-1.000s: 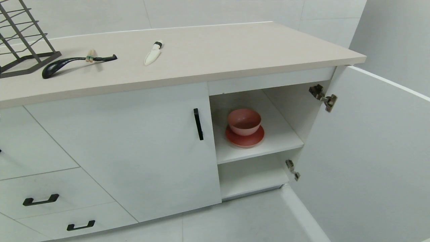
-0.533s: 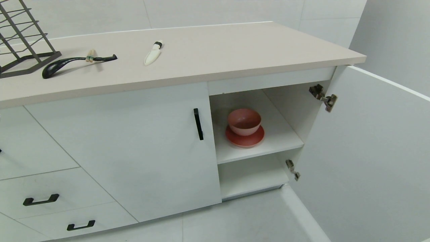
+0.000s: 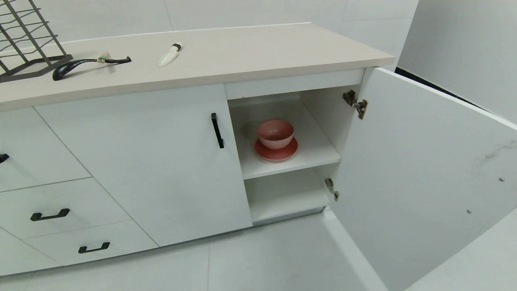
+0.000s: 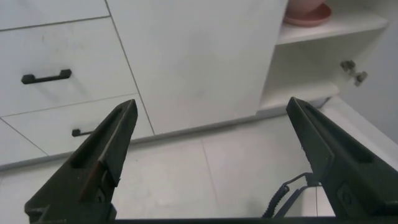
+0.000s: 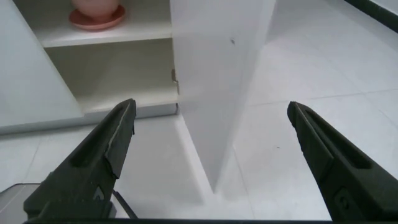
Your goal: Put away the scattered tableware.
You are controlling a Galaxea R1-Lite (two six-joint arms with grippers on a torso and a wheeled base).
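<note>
the pale pink round bowl is stacked on a coral-red round plate, and both are placed on the upper white shelf of the opened cabinet compartment. a lower shelf is located at 6 o'clock of the plate. the open white cabinet door is swung out at 3 o'clock of the bowl; the closed white door with a black bar handle is found at 9 o'clock.

on the beige counter, a cream-coloured sheathed knife with a black band is laid flat. a black long-handled ladle is laid at 9 o'clock of the knife, well apart from it. a black wire rack is set at 10 o'clock of the ladle. white drawers with black handles are fitted at 7 o'clock of the closed door.

the left arm's fingers are spread wide over the floor tiles with nothing held. the right arm's fingers are likewise spread wide and nothing is gripped; the edge of the open door is seen beyond them.
</note>
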